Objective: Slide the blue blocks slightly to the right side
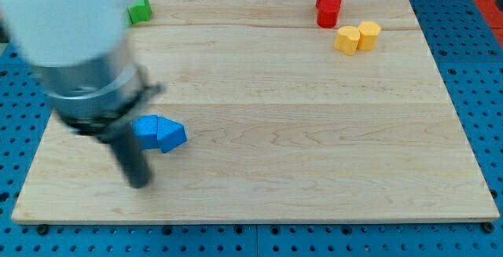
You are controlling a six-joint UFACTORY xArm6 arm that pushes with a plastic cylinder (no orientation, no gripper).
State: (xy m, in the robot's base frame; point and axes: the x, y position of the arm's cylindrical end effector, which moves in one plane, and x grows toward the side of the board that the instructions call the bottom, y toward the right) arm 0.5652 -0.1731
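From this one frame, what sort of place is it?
Probably a robotics lab bench: a wooden board on blue pegboard, small coloured blocks like the blue blocks, and my tip just left of them.

My tip (140,183) beside blue blocks (159,134)

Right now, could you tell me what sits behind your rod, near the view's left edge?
Two blue blocks, touching each other, sit just behind and to the view's right of my tip. The rod covers the left block's edge, so I cannot tell its full shape.
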